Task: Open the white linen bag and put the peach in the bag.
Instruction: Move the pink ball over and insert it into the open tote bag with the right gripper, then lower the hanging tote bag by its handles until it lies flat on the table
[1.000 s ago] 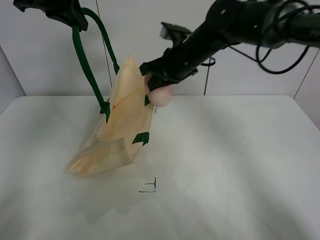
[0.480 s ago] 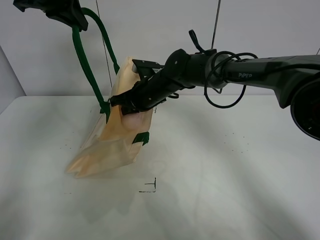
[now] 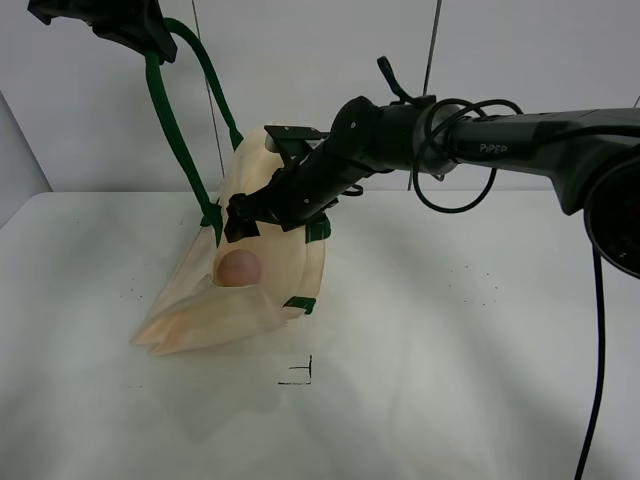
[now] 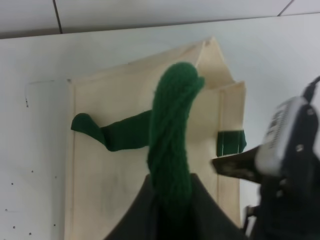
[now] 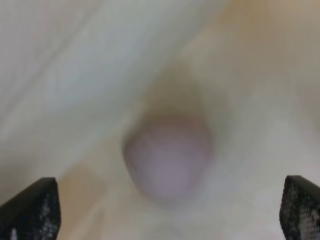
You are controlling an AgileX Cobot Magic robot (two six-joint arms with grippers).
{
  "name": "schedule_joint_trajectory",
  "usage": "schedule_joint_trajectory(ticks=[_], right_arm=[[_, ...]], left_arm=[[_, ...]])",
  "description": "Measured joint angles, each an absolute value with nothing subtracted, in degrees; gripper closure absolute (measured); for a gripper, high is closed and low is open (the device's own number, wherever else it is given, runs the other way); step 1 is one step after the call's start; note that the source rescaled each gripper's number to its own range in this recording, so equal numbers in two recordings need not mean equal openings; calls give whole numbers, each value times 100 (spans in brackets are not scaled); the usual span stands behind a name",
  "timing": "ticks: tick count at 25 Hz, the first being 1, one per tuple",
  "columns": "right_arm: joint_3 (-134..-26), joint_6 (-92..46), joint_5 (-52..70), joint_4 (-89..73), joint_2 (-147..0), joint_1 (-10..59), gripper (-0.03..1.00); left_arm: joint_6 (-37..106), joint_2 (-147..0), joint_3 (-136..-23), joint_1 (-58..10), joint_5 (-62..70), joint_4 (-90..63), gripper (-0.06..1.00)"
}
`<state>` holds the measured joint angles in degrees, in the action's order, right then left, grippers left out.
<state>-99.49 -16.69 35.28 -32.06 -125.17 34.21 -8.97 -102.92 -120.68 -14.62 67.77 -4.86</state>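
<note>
Plainly, the main risk lies in pulling the right arm out: the right fingers point(image 3: 243, 218) sit inside the mouth of the white linen bag point(image 3: 270, 180), with cloth close on both sides, so a careless exit could catch the rim or a green tab point(image 3: 318, 230) and drag the whole bag along, tipping the mouth down and letting the peach point(image 3: 240, 268) roll out onto the worktop point(image 3: 450, 330). A second risk sits with the left fingers point(image 4: 132, 220), which carry the bag by one green strap point(image 4: 172, 135) alone; it hangs lopsided below them with only its lower end resting on the worktop, so a slip of the strap or a quick lowering would likely collapse the opening over the right arm. The right fingers are spread wide, one tip at each lower corner of the right wrist view, and nothing lies between them. The peach, blurred in that view, lies just beyond the tips, nestled in a hollow of the cloth inside the bag, apart from both tips. Whether either tip brushes the fabric cannot be told. The left fingers are closed tight on the green strap, high above the bag, touching nothing else.
</note>
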Motion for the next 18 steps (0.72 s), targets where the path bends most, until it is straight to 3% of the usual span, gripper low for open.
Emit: schedule_joint_trajectory(ticks=[8,18], right_arm=[[-9978,183,5063,-1309,-12245,2660,0],[-9978,284,5862,-334,-12245,1170,0]], left_arm=[[-897,-10292,-12068,-1462,6777,-486,94],[-897,-10292,-12068,-1462,6777,-486,94]])
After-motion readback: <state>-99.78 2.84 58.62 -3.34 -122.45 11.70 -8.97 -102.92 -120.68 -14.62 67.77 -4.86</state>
